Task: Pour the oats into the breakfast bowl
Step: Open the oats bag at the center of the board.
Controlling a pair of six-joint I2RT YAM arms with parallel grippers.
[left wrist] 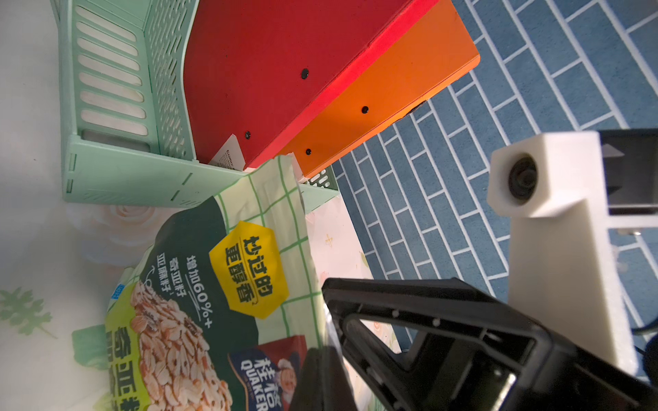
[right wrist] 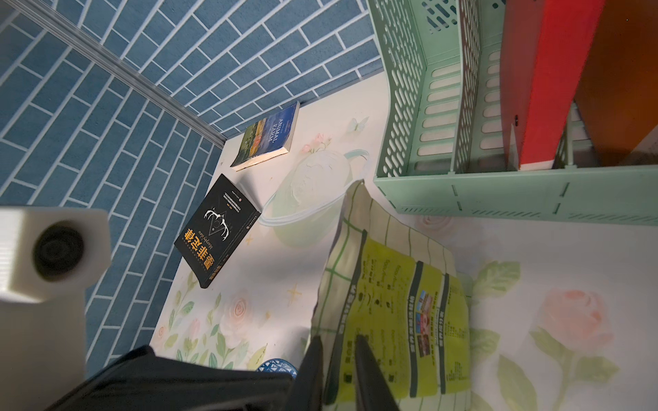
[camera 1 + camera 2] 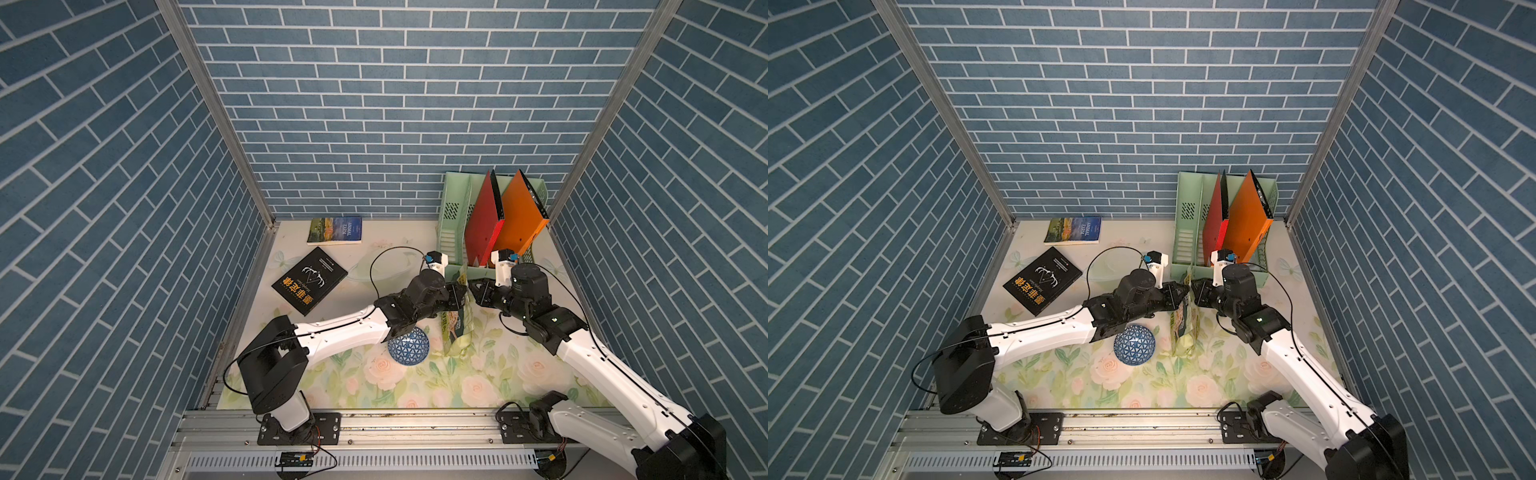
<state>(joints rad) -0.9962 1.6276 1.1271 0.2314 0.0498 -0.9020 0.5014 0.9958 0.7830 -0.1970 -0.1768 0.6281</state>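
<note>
Between the 2 arms, near the middle of the table, the bag was stood upright, with its top at the height of both grippers. Its top edge was pinched from one side by the left gripper, whose fingers were fully closed on the film. This hold was judged to be there to steady the bag. From the opposite side the same edge was straddled by the right gripper, 1 finger on each face with only a narrow gap. Whether the film was squeezed there could not be told. The 2 opposed holds were taken as preparation for pulling the mouth open. The bowl was set just beside the bag, partly under the left arm, close enough for a short tip. No oats were seen outside the bag.
</note>
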